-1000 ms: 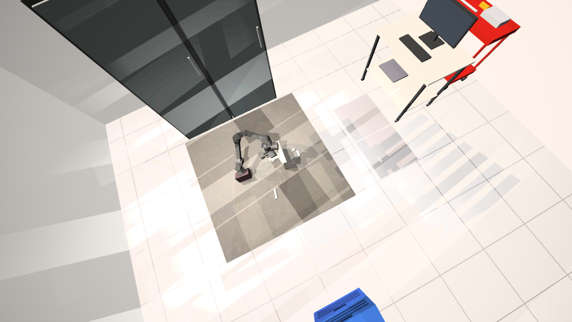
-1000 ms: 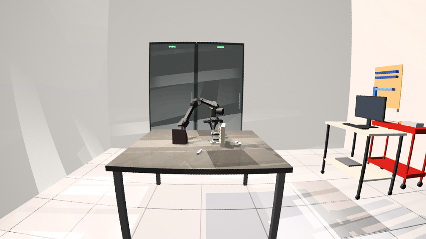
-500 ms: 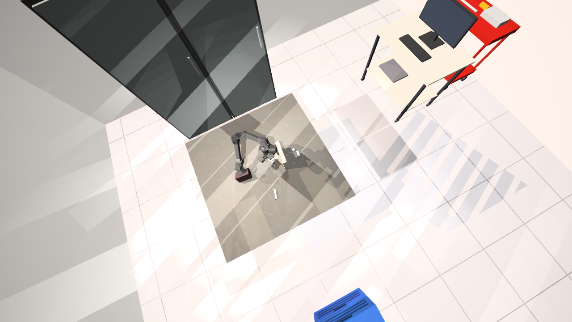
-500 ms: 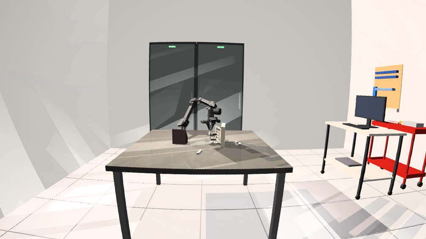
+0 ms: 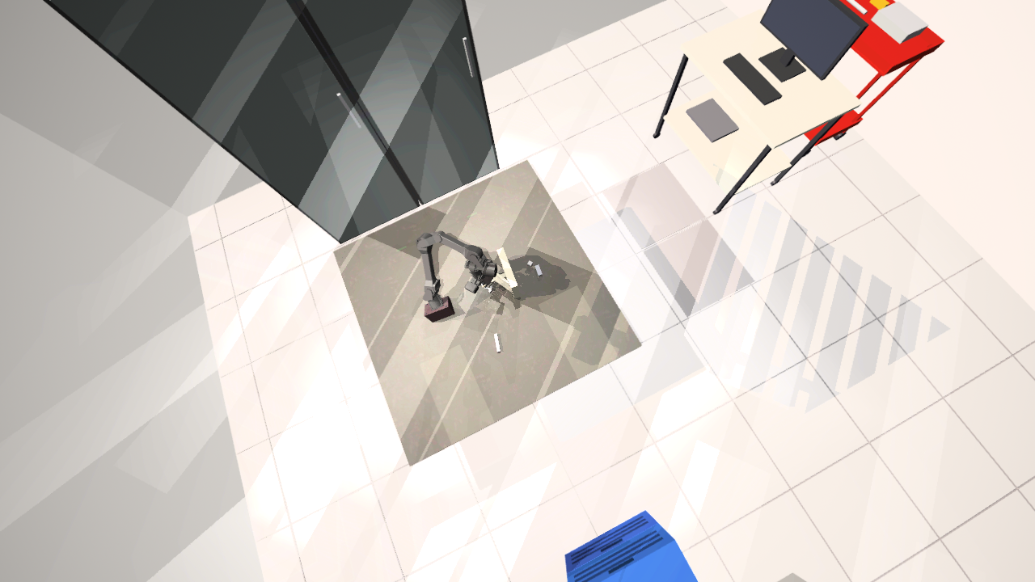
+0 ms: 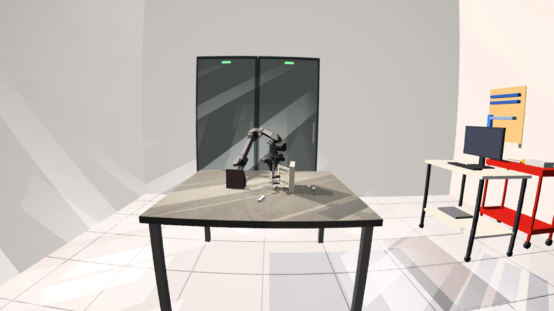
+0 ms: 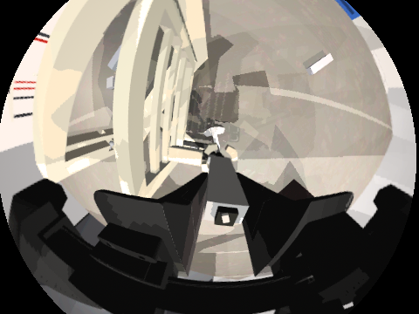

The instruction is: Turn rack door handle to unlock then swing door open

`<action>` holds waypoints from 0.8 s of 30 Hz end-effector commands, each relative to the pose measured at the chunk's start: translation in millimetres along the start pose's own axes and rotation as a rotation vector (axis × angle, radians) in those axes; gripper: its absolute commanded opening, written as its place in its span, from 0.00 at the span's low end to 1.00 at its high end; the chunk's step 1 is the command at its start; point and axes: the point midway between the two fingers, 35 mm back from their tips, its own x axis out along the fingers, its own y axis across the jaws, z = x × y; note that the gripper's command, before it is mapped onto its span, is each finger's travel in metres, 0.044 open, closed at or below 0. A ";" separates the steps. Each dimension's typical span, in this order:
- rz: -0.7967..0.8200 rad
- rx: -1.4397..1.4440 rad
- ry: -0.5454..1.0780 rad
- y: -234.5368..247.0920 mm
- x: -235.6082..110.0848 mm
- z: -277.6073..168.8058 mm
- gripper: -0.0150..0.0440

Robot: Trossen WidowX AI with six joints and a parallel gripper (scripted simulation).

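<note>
A tall dark glass-fronted cabinet point(image 5: 253, 94) point(image 6: 227, 106) with two doors is the largest piece, standing behind the table point(image 5: 448, 412) point(image 6: 230, 214), whose top is stone-like and whose legs are dark. Well apart from them, a pale desk point(image 5: 807, 108) point(image 6: 507, 176) carries a monitor point(image 5: 813, 32) point(image 6: 484, 141), and a red cart point(image 5: 886, 61) point(image 6: 526, 168) stands just beside that desk. A blue box point(image 5: 629, 561), cut off by the lower edge of the top view, sits on the tiled floor. On the table, the black arm point(image 5: 429, 267) point(image 6: 246, 147) rises from a dark maroon block point(image 5: 440, 311) point(image 6: 235, 179), bends over and points its gripper point(image 5: 493, 286) point(image 6: 274, 174) point(image 7: 220, 177) down beside the upright cream rack frame point(image 5: 507, 267) point(image 6: 292, 177) point(image 7: 50, 109). The barred rack door point(image 6: 284, 170) point(image 7: 127, 96) stands partly open, angled out from that frame on the gripper's side; its exact angle cannot be told. The fingers are closed on the door's dark upright handle point(image 7: 223, 176), whose squared end shows between them in the wrist view. A small white bar point(image 5: 496, 343) point(image 6: 261, 198) point(image 7: 320, 64) lies on the table, apart from the rack, and two smaller pale pieces point(image 5: 538, 270) point(image 6: 311, 187) point(image 7: 110, 82) lie near each other on the far side of the frame from the gripper.
</note>
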 end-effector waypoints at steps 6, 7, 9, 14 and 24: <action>0.000 -0.155 -0.005 -19.3 0.6 6.4 0.27; -0.001 -0.169 -0.005 -21.3 0.6 7.2 0.27; -0.001 -0.197 -0.005 -25.3 0.5 8.7 0.27; -0.001 -0.267 -0.005 -34.9 0.5 13.2 0.27; -0.003 -0.407 -0.005 -53.2 0.4 23.9 0.27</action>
